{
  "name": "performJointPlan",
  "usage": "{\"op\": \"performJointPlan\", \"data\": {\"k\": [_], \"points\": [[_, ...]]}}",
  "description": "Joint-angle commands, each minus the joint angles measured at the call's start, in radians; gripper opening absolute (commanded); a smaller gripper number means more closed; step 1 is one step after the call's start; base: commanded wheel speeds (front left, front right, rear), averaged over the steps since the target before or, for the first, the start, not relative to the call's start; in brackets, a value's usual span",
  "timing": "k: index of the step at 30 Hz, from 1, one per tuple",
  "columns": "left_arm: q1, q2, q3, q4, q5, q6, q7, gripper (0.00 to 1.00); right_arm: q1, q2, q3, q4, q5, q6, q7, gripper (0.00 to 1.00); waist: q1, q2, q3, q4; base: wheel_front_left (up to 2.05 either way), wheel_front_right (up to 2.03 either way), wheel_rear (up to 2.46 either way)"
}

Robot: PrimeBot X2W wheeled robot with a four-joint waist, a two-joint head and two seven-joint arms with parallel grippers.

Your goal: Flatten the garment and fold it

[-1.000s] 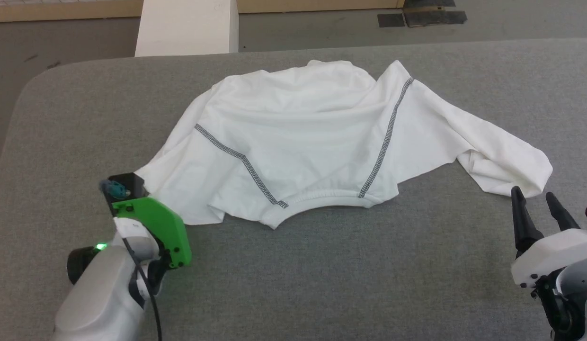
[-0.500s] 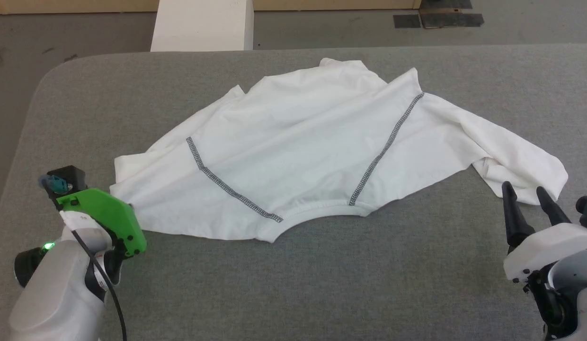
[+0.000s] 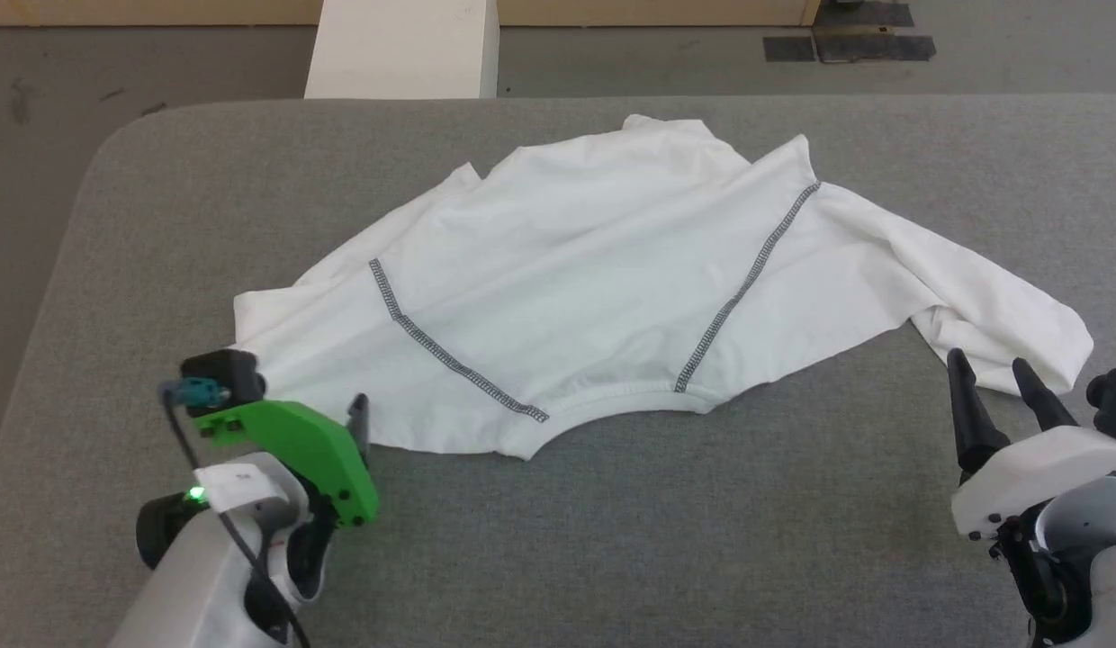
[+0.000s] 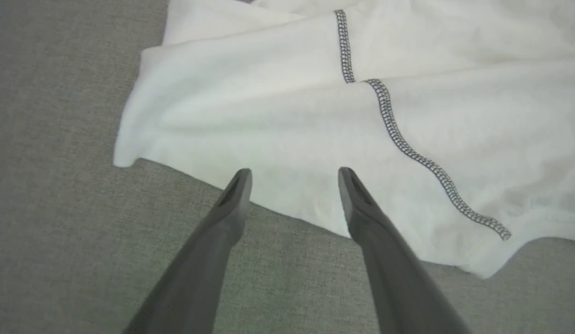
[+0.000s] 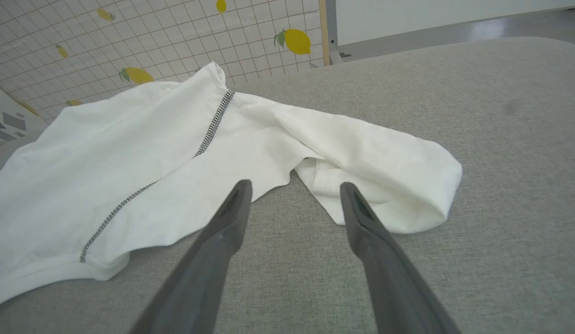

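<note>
The garment point(image 3: 594, 288), a white long-sleeved shirt with dark zigzag seams, lies spread on the grey table, neckline towards me. Its left sleeve edge point(image 3: 270, 333) lies flat. Its right sleeve point(image 3: 999, 315) is folded back on itself in a bunch. My left gripper point(image 4: 294, 172) is open, its tips just over the near edge of the left sleeve point(image 4: 315, 116), with nothing between them. My right gripper point(image 3: 986, 360) is open too and hovers just short of the bunched right sleeve point(image 5: 385, 167) without touching it.
The grey padded table point(image 3: 612, 540) has rounded far corners and bare room in front of the shirt. A rigid white box point(image 3: 400, 49) stands beyond its far edge. Dark mats point(image 3: 846, 45) lie on the floor. A lemon-patterned tiled wall point(image 5: 130, 37) rises behind.
My left gripper pulled the left sleeve outwards, spreading the shirt wider, then opened, let go and rose and moved back inwards to the right. The right gripper stayed put. The camera shifted a little.
</note>
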Motion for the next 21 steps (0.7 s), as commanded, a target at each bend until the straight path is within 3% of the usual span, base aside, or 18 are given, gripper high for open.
{"op": "performJointPlan", "data": {"k": [1, 13, 14, 15, 16, 17, 21], "points": [[-0.006, 0.013, -0.022, 0.003, 0.024, -0.002, 0.022, 1.0, -0.009, 0.001, 0.005, 0.001, 0.006, -0.001, -0.007, 1.0, 0.0, -0.0001, 0.008, -0.002, 0.0, 0.0, 0.0], [-0.088, 0.033, -0.1, 0.193, 0.054, -0.007, 0.164, 1.0, -0.012, 0.001, 0.009, 0.004, 0.011, -0.001, -0.014, 1.0, 0.0, -0.0001, 0.039, -0.037, 0.0, 0.0, 0.0], [-0.084, 0.03, -0.104, 0.203, 0.046, -0.011, 0.179, 0.84, -0.011, 0.001, 0.007, 0.004, 0.011, -0.001, -0.015, 1.0, 0.0, -0.0001, 0.039, -0.039, 0.0, 0.0, 0.0], [-0.078, 0.027, -0.108, 0.211, 0.035, -0.019, 0.194, 0.25, -0.01, 0.001, 0.006, 0.006, 0.012, -0.001, -0.017, 1.0, 0.0, -0.0001, 0.038, -0.042, 0.0, 0.0, 0.0], [-0.073, 0.023, -0.107, 0.214, 0.026, -0.024, 0.198, 0.04, -0.009, 0.001, 0.005, 0.006, 0.013, -0.001, -0.018, 1.0, 0.0, -0.0001, 0.038, -0.043, 0.0, 0.0, 0.0], [-0.066, 0.018, -0.106, 0.216, 0.014, -0.03, 0.203, 0.0, -0.007, 0.001, 0.003, 0.007, 0.013, -0.001, -0.019, 1.0, 0.0, -0.0001, 0.037, -0.043, 0.0, 0.0, 0.0], [-0.049, 0.009, -0.08, 0.208, -0.015, -0.045, 0.164, 0.0, -0.005, 0.001, 0.002, 0.008, 0.009, -0.001, -0.02, 1.0, 0.0, -0.0001, 0.033, -0.037, 0.0, 0.0, 0.0]]}}
